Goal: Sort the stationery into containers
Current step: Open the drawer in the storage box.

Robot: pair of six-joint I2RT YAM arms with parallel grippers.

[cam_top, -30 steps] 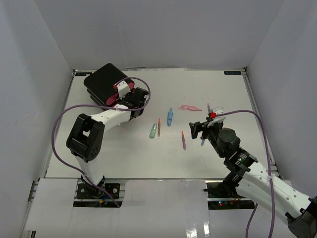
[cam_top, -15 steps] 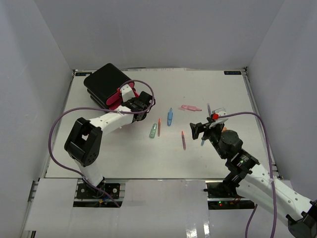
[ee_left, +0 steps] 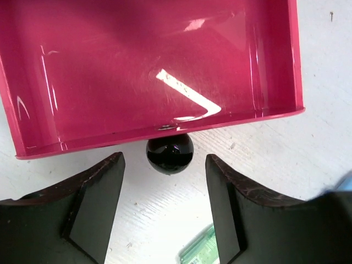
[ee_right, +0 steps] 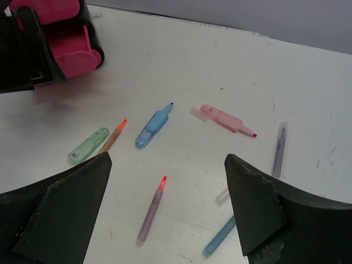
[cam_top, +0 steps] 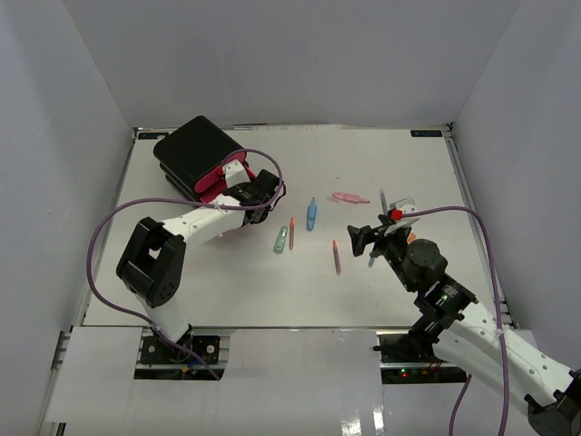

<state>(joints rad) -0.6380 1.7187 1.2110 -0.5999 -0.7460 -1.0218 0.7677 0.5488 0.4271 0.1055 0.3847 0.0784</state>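
- Step in hand, as I read it: getting a container open for sorting. The left gripper [ee_left: 164,166] sits right in front of the pulled-out pink drawer [ee_left: 137,71]. Its jaws are apart, and the black knob [ee_left: 169,153] is between the fingers, touching neither, so nothing's gripped there.
- The drawer pokes out of the black box [cam_top: 191,145] toward that gripper. The bit of glossy floor the wrist view shows is bare, so no stationery in it yet afaict.
- The right gripper [ee_right: 168,160] is spread wide too, holding nothing, hovering over the loose stuff on the table [cam_top: 408,163].
- Ahead of its fingers, on the box side, a green highlighter [ee_right: 88,146] and an orange pen [ee_right: 113,136] lie just beside each other.
- A blue highlighter [ee_right: 154,125] is straight ahead, with a pink highlighter [ee_right: 223,118] and a purple pen [ee_right: 279,148] out the other way.
- A red-tipped pen [ee_right: 151,209] lies closest in, between the fingers.
- Next move, my guess: drop onto one pen with the jaws straddling the barrel crosswise, close, and carry it to the drawer. The left arm should probably back off the knob first.
- They're all thin and lying flat, so the fingertips need to get nearly down to the tabletop.
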